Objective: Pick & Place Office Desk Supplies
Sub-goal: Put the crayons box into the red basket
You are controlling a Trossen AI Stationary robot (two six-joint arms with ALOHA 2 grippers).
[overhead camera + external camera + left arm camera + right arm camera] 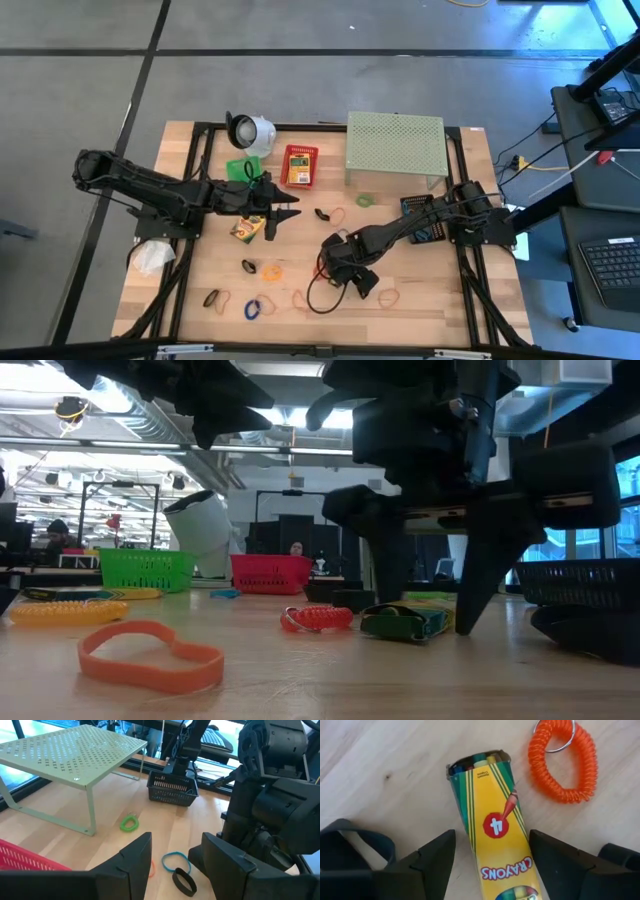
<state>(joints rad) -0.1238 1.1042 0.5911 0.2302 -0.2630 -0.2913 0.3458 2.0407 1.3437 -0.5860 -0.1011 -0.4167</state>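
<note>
Right pincer (492, 865) wide, low over worktop (380, 765), fingers either side of yellow-and-green cardboard crayon box (495, 825); orange coiled band (563, 762) near. Left pincer (172, 865) parted, empty, above worktop.

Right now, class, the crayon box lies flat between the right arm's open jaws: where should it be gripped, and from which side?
Grip the crayon box across its two long narrow sides, coming straight down from above. It lies flat on the table, and the right gripper already straddles it. Stay clear of its open end, where the crayons show.
</note>
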